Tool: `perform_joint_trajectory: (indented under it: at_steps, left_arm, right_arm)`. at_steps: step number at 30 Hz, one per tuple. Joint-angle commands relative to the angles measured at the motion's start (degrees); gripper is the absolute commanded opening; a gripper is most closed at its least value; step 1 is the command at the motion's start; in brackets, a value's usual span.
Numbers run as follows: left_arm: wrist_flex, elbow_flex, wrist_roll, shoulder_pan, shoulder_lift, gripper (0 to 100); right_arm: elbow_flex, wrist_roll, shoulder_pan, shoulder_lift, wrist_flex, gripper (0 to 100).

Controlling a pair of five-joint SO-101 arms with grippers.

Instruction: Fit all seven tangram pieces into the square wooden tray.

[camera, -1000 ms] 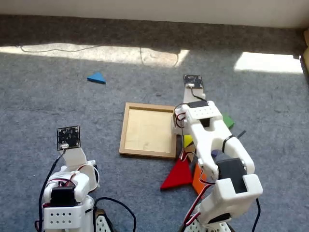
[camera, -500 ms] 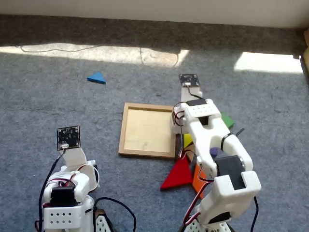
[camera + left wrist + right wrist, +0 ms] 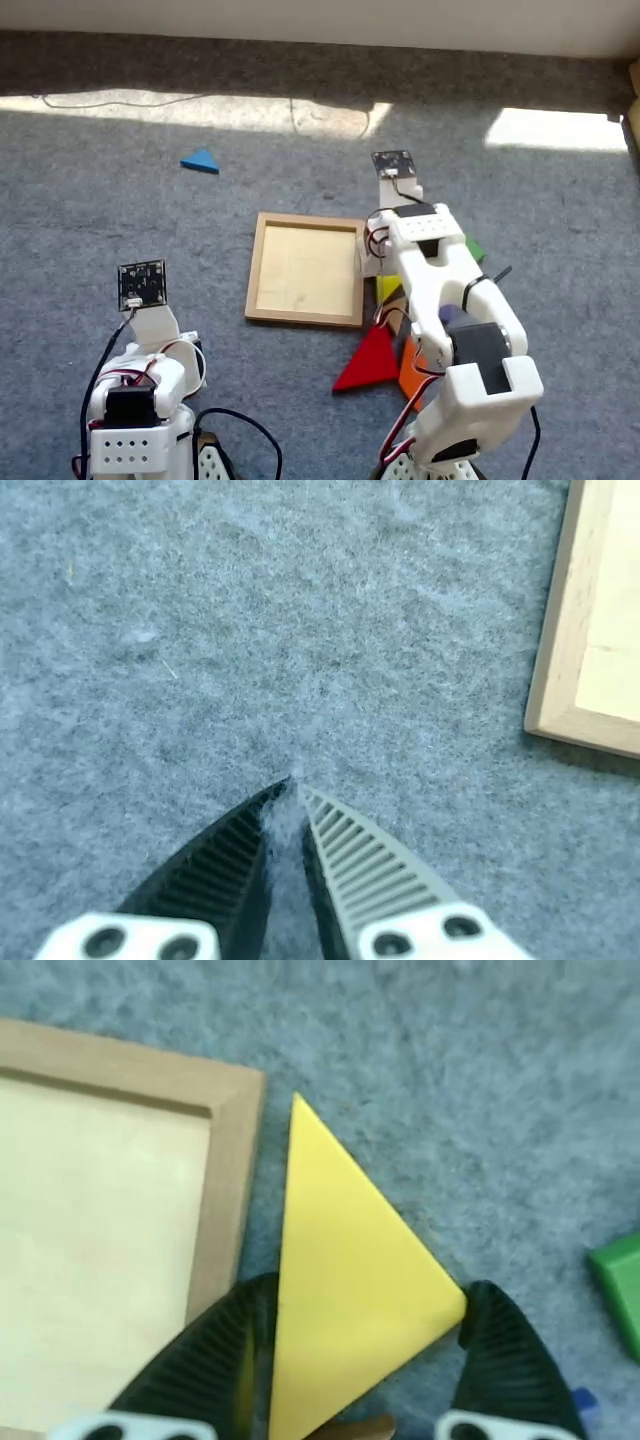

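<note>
- High view: the right arm (image 3: 440,290) has shifted only a little in the last second. Its wrist went slightly toward the tray (image 3: 305,219) and then back. It is bent low over the heap of pieces at the tray's right side.
- The yellow triangle (image 3: 387,290) shows under this arm at the same place as before, on the carpet (image 3: 120,230) just beside the tray's right rim. So I judge that no lift has begun.
- The tray is still empty. The red triangle (image 3: 372,362) lies near its lower right corner. The blue triangle (image 3: 200,161) lies well apart, on the far left.
- The left arm (image 3: 140,390) has not moved and rests at the near left.
- Left wrist view: the left gripper (image 3: 296,788) is closed with its tips almost touching. It holds nothing and hangs over bare carpet, with the tray's corner (image 3: 560,630) off to one side.
- Right wrist view: the right gripper (image 3: 370,1290) has the yellow triangle (image 3: 350,1290) between its fingers. One finger is against the long edge and the other against a corner. It looks clenched on the piece, but I cannot be fully sure of the pressure.
- The triangle's tip is beside the tray rim (image 3: 228,1190), and a green piece (image 3: 620,1280) lies further out.
- For the task: this is the first piece, and all seven are still outside the tray.
</note>
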Motion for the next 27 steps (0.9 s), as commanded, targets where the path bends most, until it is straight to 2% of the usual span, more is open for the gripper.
perform_joint_trajectory:
  at_steps: [1,12,15,21,27]
  left_arm:
    - [0.26,1.1,-0.44,0.84,-0.92,0]
    - [0.26,1.1,-0.44,0.84,-0.92,0]
    - [0.26,1.1,-0.44,0.84,-0.92,0]
    - [0.26,1.1,-0.44,0.84,-0.92,0]
    - [0.26,1.1,-0.44,0.84,-0.92,0]
  right_arm:
    - [-1.71,0.88,0.66,-5.23,2.77,17.7]
    - [-1.27,0.62,0.04,-17.45,3.65,17.7]
    - [-1.45,-4.92,-3.03,-18.07,3.65,17.7]
    - [-1.71,-13.71,-13.85,-17.63,3.38,17.7]
    - [-1.8,-18.81,-19.38,-17.71,3.21,17.7]
